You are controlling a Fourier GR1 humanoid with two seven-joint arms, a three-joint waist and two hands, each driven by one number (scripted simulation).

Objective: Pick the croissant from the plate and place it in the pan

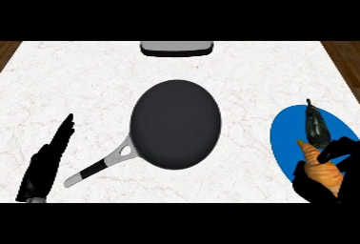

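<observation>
Two black hands show at the lower edge, well apart, with the pan (175,124) between them. The right hand (320,188) has its fingers (341,148) and thumb curled round the croissant (320,167). The orange pastry sits inside that grip, its pointed end sticking out toward the far side, away from the palm. The croissant is over the near part of the blue plate (287,136), which lies under and just beyond the hand. Whether the pastry touches the plate cannot be told. Just past the fingertips, farther out on the same plate, lies a dark eggplant (316,126), its stem pointing away from the hand and its near end close to the croissant's tip.

To the inner side of the right hand, well apart from it, the pan rests on the white marbled surface (77,76) with nothing inside. Its handle (98,167) slants down toward the left hand (45,164). That hand rests at the view's left with its fingers straight and together, holding nothing and touching neither the pan nor the handle. Far beyond both hands, at the surface's back edge, a grey object (175,48) is partly in view.
</observation>
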